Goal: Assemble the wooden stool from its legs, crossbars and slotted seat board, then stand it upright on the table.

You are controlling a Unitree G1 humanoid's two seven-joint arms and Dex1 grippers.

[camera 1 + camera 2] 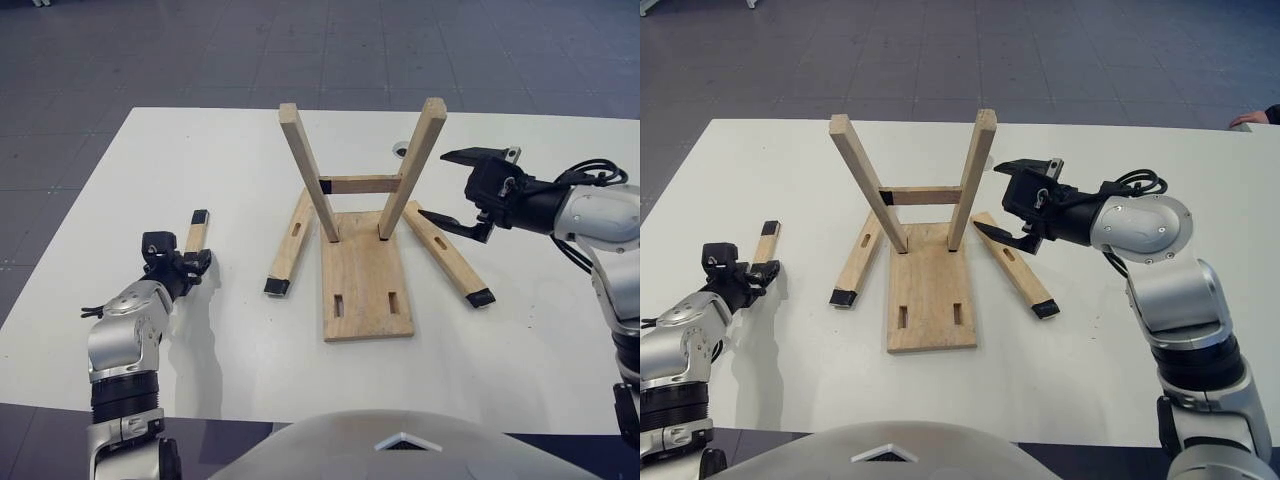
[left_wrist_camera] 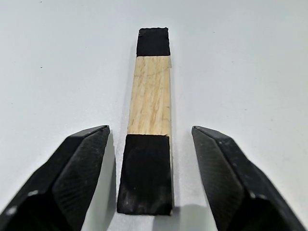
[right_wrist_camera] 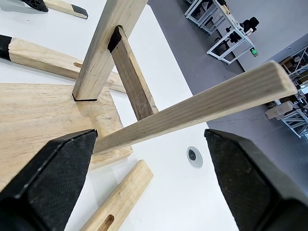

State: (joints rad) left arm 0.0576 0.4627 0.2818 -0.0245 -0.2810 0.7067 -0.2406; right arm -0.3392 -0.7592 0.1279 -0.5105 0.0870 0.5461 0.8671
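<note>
**Stool half-built, both pincers open**

Head views: left gripper point(image 1: 185, 262) fingers hard to make out, arm low at left of table point(image 1: 540, 350). Seat board point(image 1: 365, 300) lies flat, 2 standing legs point(image 1: 308, 170) in its far slots, crossbar point(image 1: 360, 184) joining them, 2 loose legs point(image 1: 292, 243) alongside.
Left wrist: jaws wide, straddling short crossbar point(image 2: 149, 101) (no contact).
Right wrist: right gripper point(image 3: 150, 137) wide, raised, facing a standing leg.
</note>
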